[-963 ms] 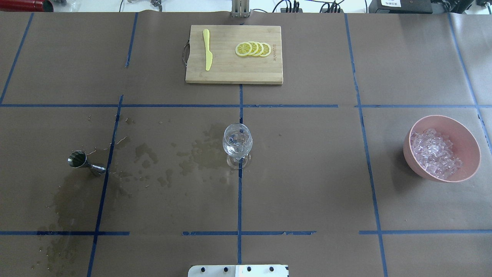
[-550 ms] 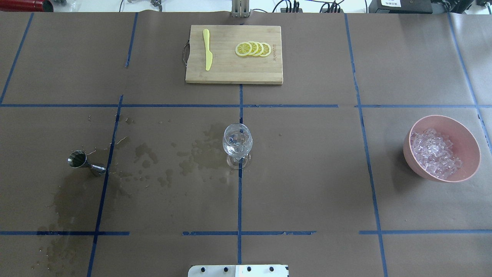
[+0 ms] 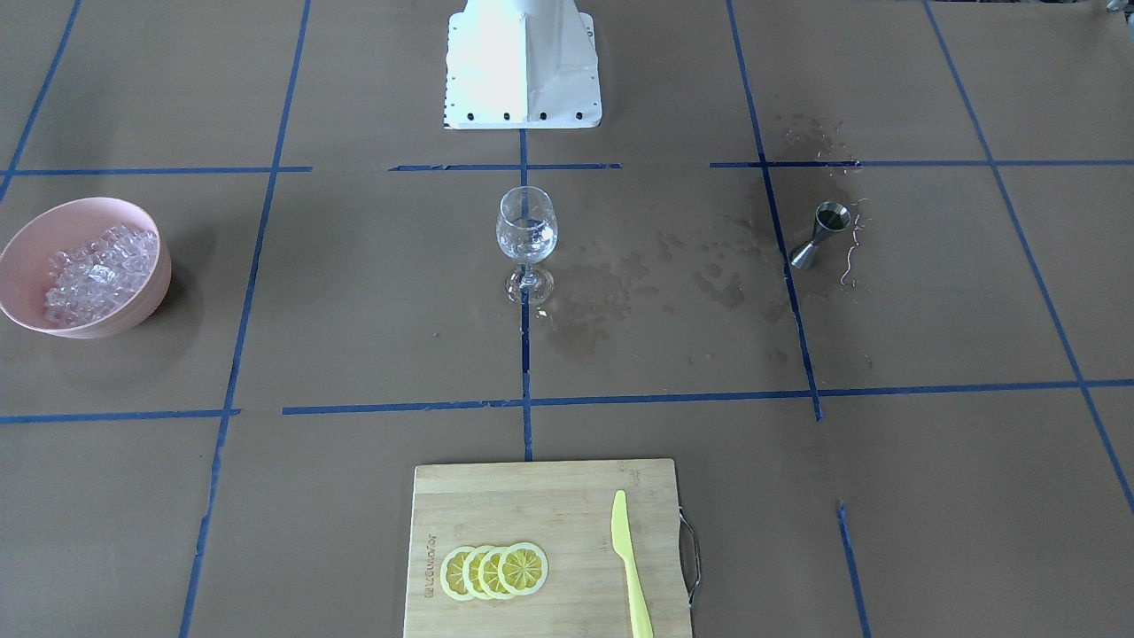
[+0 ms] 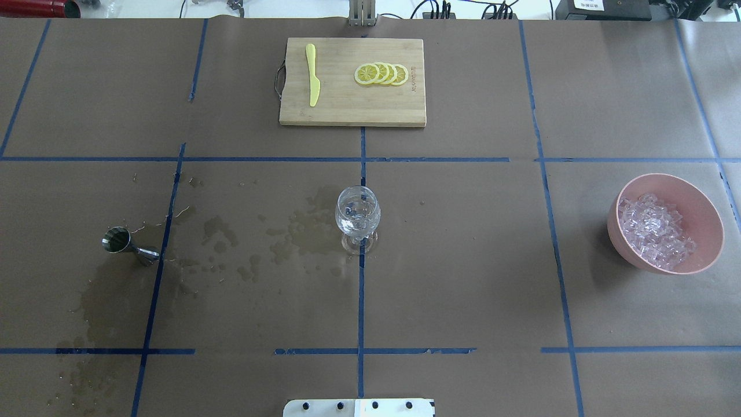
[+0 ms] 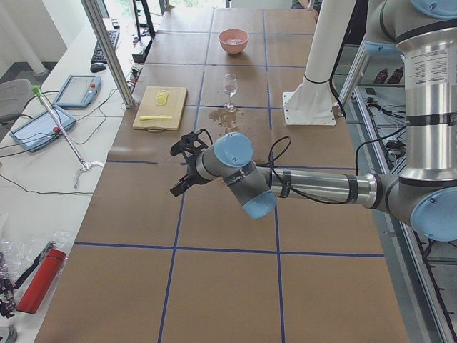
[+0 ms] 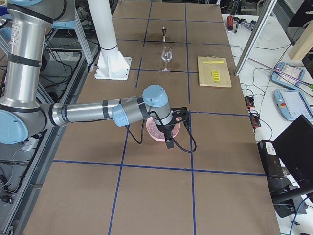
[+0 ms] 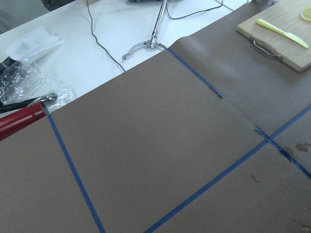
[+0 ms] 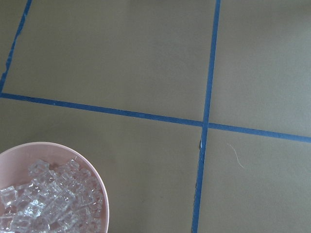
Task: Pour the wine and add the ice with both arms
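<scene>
A clear stemmed wine glass [image 4: 358, 217] [image 3: 526, 235] stands upright at the table's middle, with a little clear wine [image 3: 526, 241] in its bowl. A pink bowl [image 4: 703, 202] on the robot's right holds a heap of clear ice [image 4: 654, 231] [image 8: 43, 199]. Neither gripper is in the overhead view. The left gripper [image 5: 178, 171] hangs over bare paper well away from the glass. The right gripper [image 6: 169, 142] hovers high up, off to the side of the pink bowl [image 6: 152, 133]. Both grippers are open.
A steel jigger [image 4: 118, 240] stands on the robot's left among wet stains [image 4: 289, 231]. At the far edge a wooden cutting board [image 4: 353, 110] carries lemon slices [image 4: 382, 73] and a yellow knife [image 4: 312, 75]. The white post base [image 3: 523, 71] sits in front of the glass.
</scene>
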